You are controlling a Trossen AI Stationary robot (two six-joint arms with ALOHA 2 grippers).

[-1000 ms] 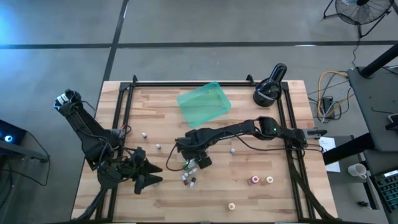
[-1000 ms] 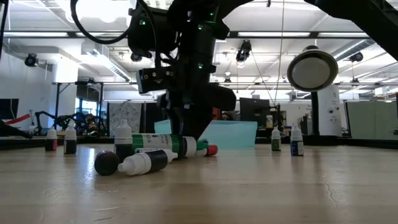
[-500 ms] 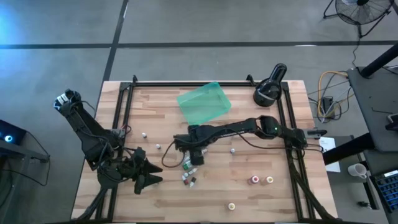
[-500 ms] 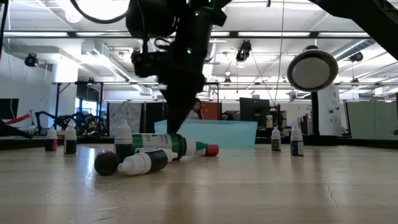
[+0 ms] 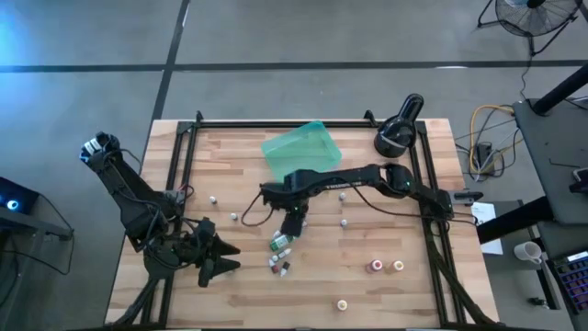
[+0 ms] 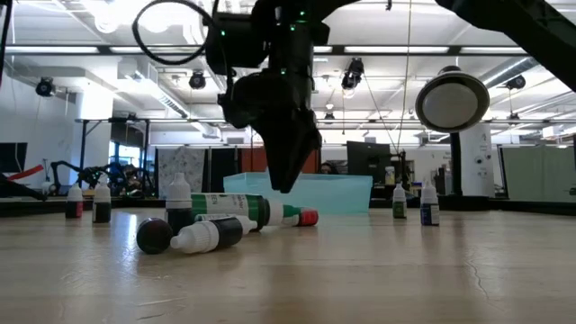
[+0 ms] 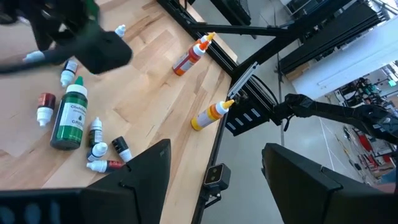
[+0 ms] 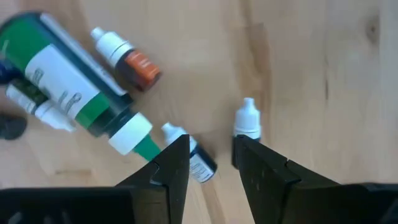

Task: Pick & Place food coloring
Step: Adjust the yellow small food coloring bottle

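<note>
The right gripper (image 5: 292, 230) hangs above mid-tabletop (image 5: 386, 294), jaws spread a little and pinching nothing. The food coloring (image 5: 279, 255) lies clustered just at its 6 o'clock, with strays scattered around. At 8 o'clock, the left gripper (image 5: 227, 257) rests with jaws spread wide.

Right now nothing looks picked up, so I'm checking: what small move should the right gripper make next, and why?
Probably lower the right gripper over the white-capped bottle by its fingertips: its fingers are apart, empty, and above the table.
</note>
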